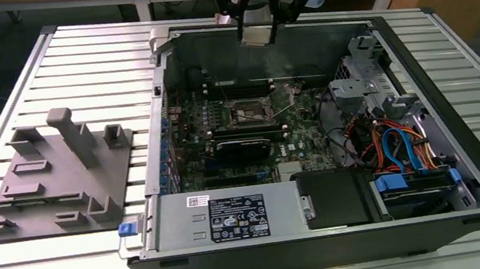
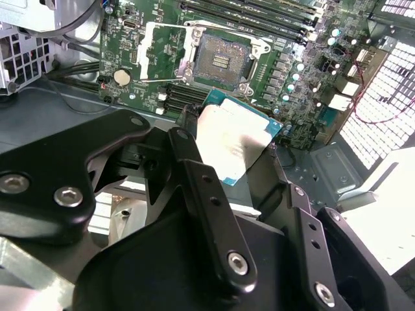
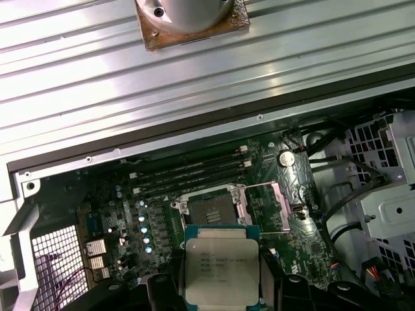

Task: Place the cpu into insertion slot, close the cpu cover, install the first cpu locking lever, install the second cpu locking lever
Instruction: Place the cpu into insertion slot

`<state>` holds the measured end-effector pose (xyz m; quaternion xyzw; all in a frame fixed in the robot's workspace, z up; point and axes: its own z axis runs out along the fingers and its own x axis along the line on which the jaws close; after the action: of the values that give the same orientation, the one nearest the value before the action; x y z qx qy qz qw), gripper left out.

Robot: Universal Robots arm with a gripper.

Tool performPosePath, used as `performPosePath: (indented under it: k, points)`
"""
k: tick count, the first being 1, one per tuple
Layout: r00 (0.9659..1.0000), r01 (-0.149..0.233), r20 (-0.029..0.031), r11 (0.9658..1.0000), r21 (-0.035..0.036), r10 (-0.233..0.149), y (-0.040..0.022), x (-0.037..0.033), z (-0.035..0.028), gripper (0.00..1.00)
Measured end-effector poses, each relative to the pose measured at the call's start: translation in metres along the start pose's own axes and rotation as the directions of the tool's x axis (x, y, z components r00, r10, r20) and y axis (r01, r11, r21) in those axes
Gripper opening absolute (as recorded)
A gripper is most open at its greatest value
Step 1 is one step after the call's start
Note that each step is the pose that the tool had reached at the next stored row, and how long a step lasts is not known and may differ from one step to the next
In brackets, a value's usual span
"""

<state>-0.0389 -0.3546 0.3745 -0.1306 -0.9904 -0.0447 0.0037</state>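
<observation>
Slatted metal table is carrying an open computer case, lying on its side with the green motherboard facing up; a grey fixture block is sitting just beside the case on the exterior view's left; gripper is hanging over the far wall of the case, high above the board; its fingers are pinching two opposite edges of the cpu, so it is clamped on the chip and nothing else; cpu cover is lying swung open beside the socket, frame clear of the opening; insertion slot is sitting bare, dark centre showing, no chip in it; cpu is riding between the fingers, pale metal top facing the first wrist view, well apart from the socket. Step in hand, judging by this: the first one, placing the chip; cover and both levers not yet done; seating is calling for the chip squared to the socket edges, kept flat and let down gently, since a tilted drop is risking bent contacts.
</observation>
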Motion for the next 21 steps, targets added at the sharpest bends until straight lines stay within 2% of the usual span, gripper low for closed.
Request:
performPosePath:
  k: [15, 21]
  points:
    - [0.9999, -0.014, 0.0013, 0.9999, -0.0003, 0.014, 0.0, 0.0, 0.0, 0.54]
    - [0.9995, -0.032, 0.0028, 0.9995, -0.0007, 0.032, 0.0, 0.0, 0.0, 0.54]
